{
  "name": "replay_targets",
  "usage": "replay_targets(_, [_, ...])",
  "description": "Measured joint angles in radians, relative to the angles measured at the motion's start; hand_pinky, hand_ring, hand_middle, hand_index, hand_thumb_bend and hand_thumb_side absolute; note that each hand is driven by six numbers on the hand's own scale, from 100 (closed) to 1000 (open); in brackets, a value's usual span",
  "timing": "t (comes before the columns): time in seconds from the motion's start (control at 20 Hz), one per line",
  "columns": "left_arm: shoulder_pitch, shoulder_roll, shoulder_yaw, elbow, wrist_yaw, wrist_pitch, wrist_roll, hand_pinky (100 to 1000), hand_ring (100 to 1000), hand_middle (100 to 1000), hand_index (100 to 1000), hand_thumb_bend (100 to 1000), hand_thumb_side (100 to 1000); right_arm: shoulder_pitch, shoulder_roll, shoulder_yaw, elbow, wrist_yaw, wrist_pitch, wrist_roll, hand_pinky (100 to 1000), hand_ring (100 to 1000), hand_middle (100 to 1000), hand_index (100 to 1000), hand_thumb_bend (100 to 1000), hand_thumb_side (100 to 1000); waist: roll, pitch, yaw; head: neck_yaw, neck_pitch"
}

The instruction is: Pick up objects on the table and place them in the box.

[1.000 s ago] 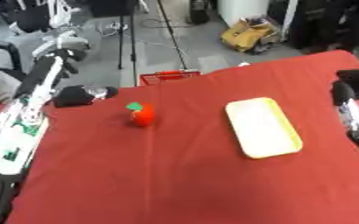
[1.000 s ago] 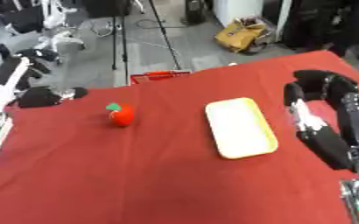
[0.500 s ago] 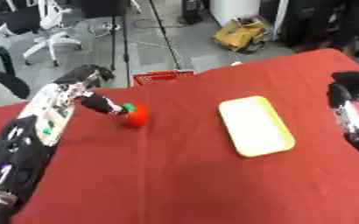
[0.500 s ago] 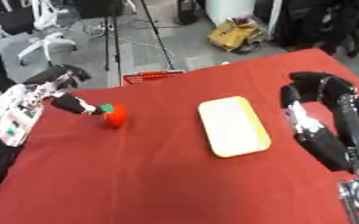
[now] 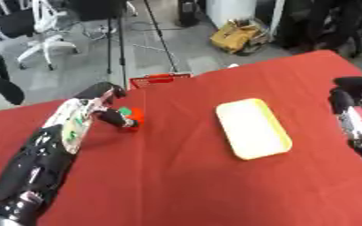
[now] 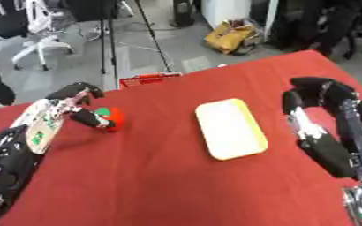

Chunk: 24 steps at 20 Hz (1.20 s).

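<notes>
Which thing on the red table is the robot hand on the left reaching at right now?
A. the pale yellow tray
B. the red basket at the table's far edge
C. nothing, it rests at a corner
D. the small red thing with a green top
D: the left robot hand has its fingers at the small red thing with a green top, while the pale yellow tray lies apart, untouched.
</notes>
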Motion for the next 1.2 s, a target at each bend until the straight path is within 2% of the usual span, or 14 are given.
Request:
replay_targets(0.75, [0.004,-0.022,0.013,0.059,0.002,0.003,0.037,731,691,726,811,758,328,-0.006,0.000,0.001,0.000,0.000,-0.005,0.004,623,627,604,761,342,667,0.000,0.001,-0.023,0.008,-0.017])
replay_targets(1.15, [0.010,-0.031,0.015,0.075,-0.031,0.033,0.088,724,668,707,803,741,337,-0.010,0.000,0.001,0.000,0.000,-0.006,0.004,623,627,603,760,347,667,0.000,0.001,-0.029,0.010,-0.030])
replay_targets(1.2, [0.011,-0.033,0.015,0.078,-0.038,0.038,0.094,722,664,702,799,714,345,-0.010,0.000,0.001,0.000,0.000,-0.006,0.004,623,627,603,760,347,666,0.000,0.003,-0.030,0.011,-0.033])
